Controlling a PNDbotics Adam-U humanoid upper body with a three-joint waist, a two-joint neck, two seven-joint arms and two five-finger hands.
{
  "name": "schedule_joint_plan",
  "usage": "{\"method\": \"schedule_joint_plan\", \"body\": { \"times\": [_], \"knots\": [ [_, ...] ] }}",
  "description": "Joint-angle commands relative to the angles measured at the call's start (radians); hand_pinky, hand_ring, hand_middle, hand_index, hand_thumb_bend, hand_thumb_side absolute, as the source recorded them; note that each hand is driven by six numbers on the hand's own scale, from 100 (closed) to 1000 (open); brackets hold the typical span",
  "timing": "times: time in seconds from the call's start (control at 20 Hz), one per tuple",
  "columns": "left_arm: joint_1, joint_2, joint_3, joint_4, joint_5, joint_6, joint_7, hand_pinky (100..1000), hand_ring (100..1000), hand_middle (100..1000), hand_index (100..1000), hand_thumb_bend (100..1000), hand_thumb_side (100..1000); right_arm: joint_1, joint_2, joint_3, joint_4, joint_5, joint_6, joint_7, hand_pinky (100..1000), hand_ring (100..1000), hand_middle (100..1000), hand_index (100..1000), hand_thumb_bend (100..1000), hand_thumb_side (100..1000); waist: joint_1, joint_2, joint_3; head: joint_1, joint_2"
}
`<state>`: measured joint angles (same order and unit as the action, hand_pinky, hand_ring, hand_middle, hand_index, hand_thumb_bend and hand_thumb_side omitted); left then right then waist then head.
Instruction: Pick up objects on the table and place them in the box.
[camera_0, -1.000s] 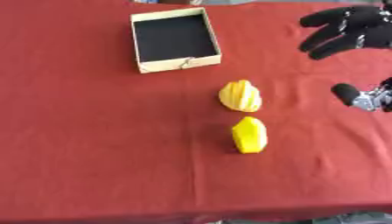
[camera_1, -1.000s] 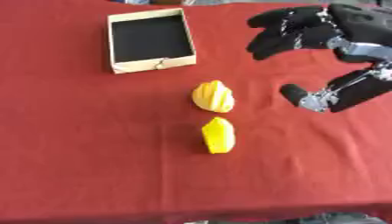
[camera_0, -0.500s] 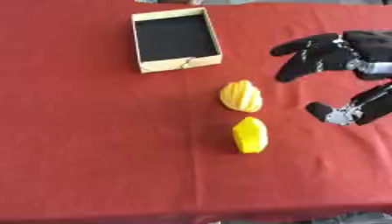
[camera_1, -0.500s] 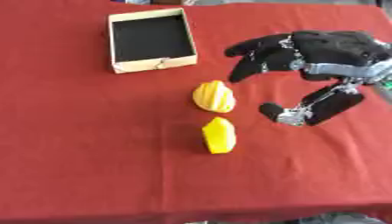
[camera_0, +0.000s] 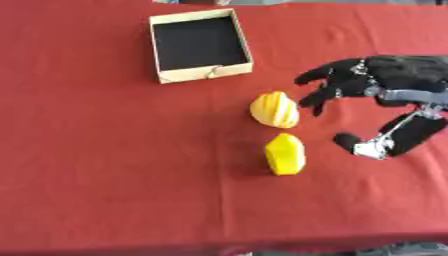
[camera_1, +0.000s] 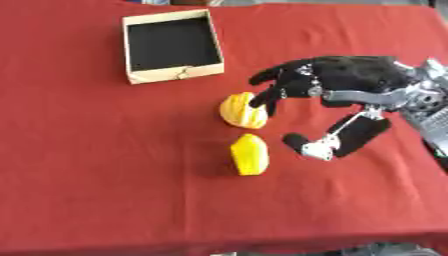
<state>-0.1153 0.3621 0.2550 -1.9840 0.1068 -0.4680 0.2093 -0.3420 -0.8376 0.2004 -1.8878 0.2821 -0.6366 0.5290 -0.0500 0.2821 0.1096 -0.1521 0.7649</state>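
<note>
Two yellow objects: both are seen lying on the red surface (camera_0: 105, 165), outside the box; nothing is seen inside it.
Rounded yellow object (camera_0: 274, 109): ribbed and dome-like, it is placed nearer the box, just above the second one.
Faceted yellow object (camera_0: 285, 153): blocky and elongated, it is set just below the rounded one; the two do not touch.
Box (camera_0: 199, 45): shallow cardboard with a black interior, it is found behind and to the left of the objects, a short way from the rounded one.
Right hand (camera_1: 350, 82): it is spread open with fingers extended toward the rounded object and thumb held low; nothing is held, and contact cannot be confirmed.
Left hand: it is not shown in either view.
Step in hand: the reach to the first pick is judged to be under way.
Next move: fingers and thumb would need to be brought around the rounded object and closed before it is lifted and carried to the box.
</note>
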Motion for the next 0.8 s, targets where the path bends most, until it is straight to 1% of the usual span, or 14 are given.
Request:
{"method": "schedule_joint_plan", "body": {
  "times": [0.05,0.2,0.25,0.3,0.35,0.4,0.45,0.5,0.7,0.8],
  "knots": [
    [-0.007,0.012,0.000,-0.016,0.006,0.000,-0.006,861,775,744,866,121,719,-0.008,0.002,-0.003,0.011,0.028,-0.132,0.124,843,846,644,935,100,404,0.004,-0.017,0.002,-0.004,0.005],
    [-0.007,0.010,0.000,-0.016,0.007,0.001,-0.008,861,775,745,864,121,719,-0.010,0.017,-0.001,0.021,0.032,-0.137,0.124,825,794,688,933,100,401,0.003,-0.014,0.004,-0.006,0.005],
    [-0.007,0.009,0.000,-0.016,0.007,0.001,-0.009,861,775,745,864,121,719,-0.011,0.020,-0.001,0.024,0.032,-0.138,0.125,783,756,697,932,100,402,0.003,-0.013,0.005,-0.006,0.005],
    [-0.007,0.008,0.000,-0.016,0.008,0.001,-0.010,862,775,745,864,121,719,-0.011,0.023,-0.001,0.026,0.031,-0.139,0.127,767,757,701,933,100,403,0.003,-0.012,0.005,-0.007,0.005],
    [-0.007,0.008,0.000,-0.016,0.008,0.002,-0.011,862,775,745,863,121,720,-0.011,0.026,-0.002,0.028,0.030,-0.139,0.129,690,734,695,932,100,404,0.003,-0.011,0.006,-0.007,0.005],
    [-0.007,0.007,0.000,-0.016,0.008,0.002,-0.013,862,775,746,863,121,720,-0.011,0.028,-0.002,0.031,0.030,-0.139,0.131,658,704,693,933,100,404,0.002,-0.009,0.006,-0.007,0.005],
    [-0.008,0.007,-0.001,-0.016,0.009,0.003,-0.014,862,775,746,863,121,720,-0.011,0.030,-0.003,0.033,0.029,-0.138,0.132,582,614,683,933,100,408,0.002,-0.008,0.007,-0.007,0.005],
    [-0.008,0.006,-0.001,-0.016,0.009,0.004,-0.016,862,774,746,862,121,720,-0.012,0.032,-0.003,0.035,0.028,-0.137,0.134,559,589,682,933,100,406,0.001,-0.007,0.008,-0.007,0.005],
    [-0.011,0.004,-0.002,-0.016,0.012,0.006,-0.022,862,774,746,861,121,721,-0.013,0.045,-0.004,0.043,0.028,-0.132,0.143,577,603,687,931,100,425,-0.001,0.000,0.012,-0.010,0.005],
    [-0.012,0.002,-0.002,-0.016,0.013,0.006,-0.024,863,774,746,861,121,721,-0.014,0.050,-0.005,0.047,0.033,-0.131,0.148,579,603,698,930,100,450,-0.001,0.003,0.014,-0.011,0.005]
  ]
}}
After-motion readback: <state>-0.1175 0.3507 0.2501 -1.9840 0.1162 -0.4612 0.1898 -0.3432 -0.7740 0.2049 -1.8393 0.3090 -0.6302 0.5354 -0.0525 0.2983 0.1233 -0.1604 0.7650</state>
